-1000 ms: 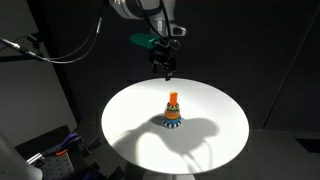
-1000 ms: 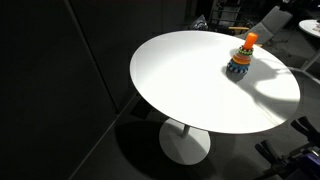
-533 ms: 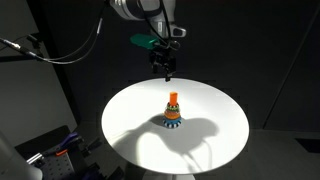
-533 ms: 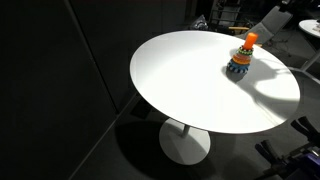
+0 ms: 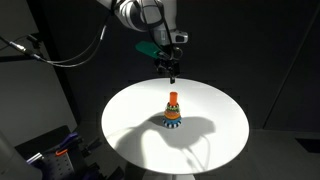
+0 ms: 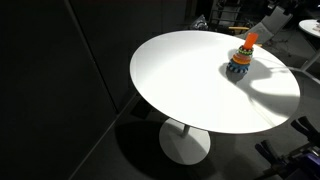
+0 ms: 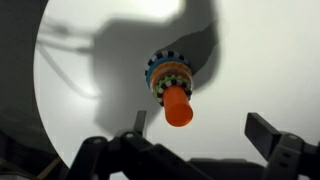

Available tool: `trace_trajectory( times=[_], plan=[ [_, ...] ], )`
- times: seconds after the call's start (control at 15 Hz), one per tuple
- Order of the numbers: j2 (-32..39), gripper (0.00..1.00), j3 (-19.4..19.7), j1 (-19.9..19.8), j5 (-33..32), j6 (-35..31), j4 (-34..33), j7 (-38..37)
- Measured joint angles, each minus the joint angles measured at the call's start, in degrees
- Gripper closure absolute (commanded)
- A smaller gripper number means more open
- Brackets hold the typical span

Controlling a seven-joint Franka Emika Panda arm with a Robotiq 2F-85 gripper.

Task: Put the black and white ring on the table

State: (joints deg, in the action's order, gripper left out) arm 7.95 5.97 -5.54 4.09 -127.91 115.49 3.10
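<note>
1. Black and white ring (image 5: 172, 123): you find it at the very bottom of the stacking toy (image 5: 172, 110), threaded on with the coloured rings above it, so it is not yet on its own on the table (image 5: 130, 135).
2. In an exterior view the toy stands upright near the middle of the round white top. In an exterior view from another side (image 6: 240, 58) it sits toward 2 o'clock on the table (image 6: 180, 85).
3. Your gripper (image 5: 171, 73) hangs in the air at 12 o'clock from the toy, well clear of the orange cap (image 5: 172, 98) and touching nothing.
4. In the wrist view the two fingers (image 7: 140, 120) stand wide apart at the lower edge with nothing between them, so the gripper (image 7: 200, 126) is spread and empty.
5. In that same view the stack lies just above the fingers, with the orange cap (image 7: 178, 107) pointing to 6 o'clock and the patterned bottom ring's rim (image 7: 153, 70) showing around the coloured rings.
6. The arm's shadow falls across the table (image 7: 80, 110) at 12 o'clock in the wrist view.
</note>
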Motion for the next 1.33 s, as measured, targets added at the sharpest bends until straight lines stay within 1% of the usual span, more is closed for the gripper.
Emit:
trace_trajectory(
  times=[0.27, 0.73, 1.33],
  plan=[
    [3.01, 0.0, -0.66, 0.01, 0.23, -7.63, 1.21, 0.0],
    [6.9, 0.0, -1.99, 0.16, 0.22, -20.7, 5.94, 0.0],
    [10.13, 0.0, -1.92, 0.32, -0.33, -31.48, 9.56, -0.61]
  ],
)
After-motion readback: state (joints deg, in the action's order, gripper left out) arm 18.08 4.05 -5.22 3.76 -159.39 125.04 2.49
